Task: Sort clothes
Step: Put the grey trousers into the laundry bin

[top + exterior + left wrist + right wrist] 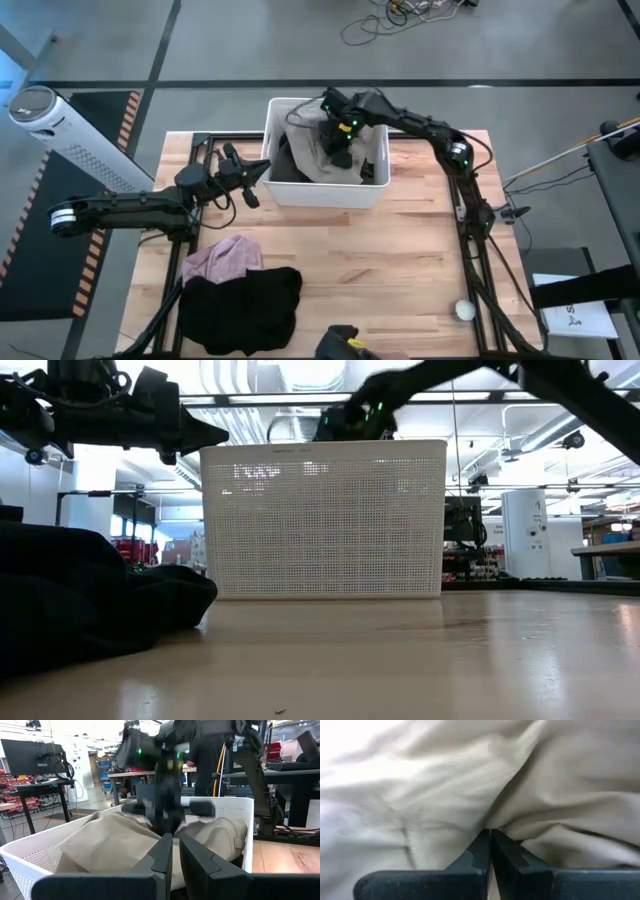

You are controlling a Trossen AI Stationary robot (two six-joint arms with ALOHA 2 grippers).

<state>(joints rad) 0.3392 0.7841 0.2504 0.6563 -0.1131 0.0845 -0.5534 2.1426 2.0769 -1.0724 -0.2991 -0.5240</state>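
Note:
A white lattice basket (pixel 372 190) stands at the table's far middle and also shows in the low view (pixel 325 520). In it lie a khaki garment (pixel 325 155) and dark pieces (pixel 288 165). My right gripper (pixel 338 140) reaches down into the basket from the right and is shut on the khaki garment (pixel 470 785). My left gripper (pixel 262 172) hovers shut and empty just outside the basket's left wall, above rim height (pixel 175 851). A pale pink shirt (pixel 225 258) and a black garment (pixel 240 300) lie on the table's near left, the pink one partly under the black. My right gripper pinches a raised fold of the khaki garment (pixel 492 822) between its two fingertips, coming from above and pointing down into the basket. The cloth puckers toward the fingertips. The rest of the garment lies in the basket.
A small white ball (pixel 465 311) lies at the table's near right. A yellow-and-black object (pixel 345 345) sits at the near edge. The bare wood in the middle and on the right (pixel 400 260) is free room. The black garment fills the low view's left (pixel 90 595).

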